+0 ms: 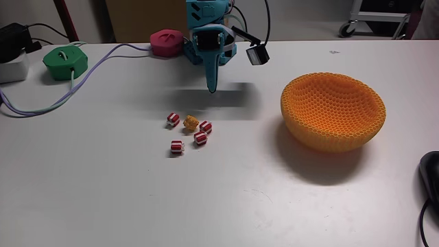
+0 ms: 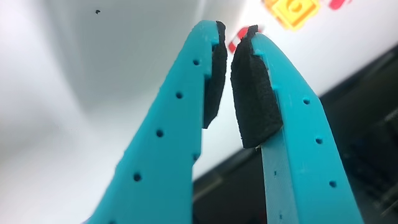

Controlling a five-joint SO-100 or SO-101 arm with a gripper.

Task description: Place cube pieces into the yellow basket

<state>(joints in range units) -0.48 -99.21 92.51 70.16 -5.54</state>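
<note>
White table in the fixed view: gripper (image 1: 212, 88) hangs at twelve o'clock of the cubes (image 1: 188, 132), basket (image 1: 333, 112) at three o'clock, empty. Wrist view: pads (image 2: 252, 93) nearly closed, grasping nothing; picking hasn't begun, so next it must open and descend.

The white tabletop (image 1: 103, 199) carries the yellow basket (image 1: 333, 113). Well left of it lie the cube pieces (image 1: 188, 132) in a loose cluster; farther left and back sit a pink round box (image 1: 167, 42) and a green round box (image 1: 65, 62) with cables.

No text, label, brand or number can be read — not on any object in either view.
</note>
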